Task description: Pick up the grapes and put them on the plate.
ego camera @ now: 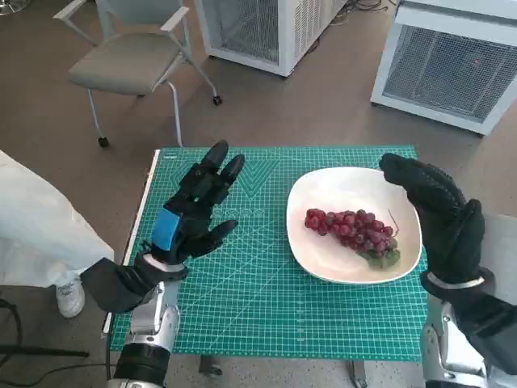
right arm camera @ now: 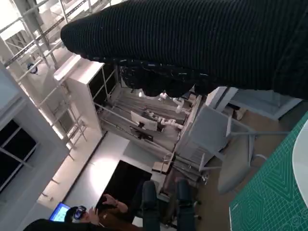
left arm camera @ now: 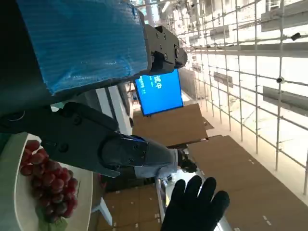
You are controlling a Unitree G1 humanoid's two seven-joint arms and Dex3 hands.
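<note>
Desk [ego camera: 266, 323]: a small desk covered by a green grid cutting mat, filling the lower centre of the head view; it carries the plate and the grapes.
Chair [ego camera: 133, 61]: a grey chair on casters on the floor at about 11 o'clock from the desk, well apart from the work.
Cabinets [ego camera: 452, 65]: two white units with mesh fronts stand on the floor at 12 and 1 o'clock, beyond the desk's far edge.
Person [ego camera: 40, 226]: someone in a pale garment stands at 9 o'clock, just beside the desk's edge, one shoe showing; near the left arm but not touching it.
Plate [ego camera: 355, 182]: a white plate on the mat at about 2 o'clock from the desk's centre.
Right hand [ego camera: 440, 214]: in a black knitted glove, raised at the plate's 3 o'clock edge, fingers apart and grasping nothing; it looks released, as after setting something down.
Left hand [ego camera: 194, 214]: black with blue tape, hovering above the mat at 9 o'clock from the plate, fingers spread, empty.
Grapes [ego camera: 351, 230]: a red bunch with a green stem lies on the plate, near its middle, touching neither hand; the task appears done.
Obstacles: nothing lies between either hand and the plate.
</note>
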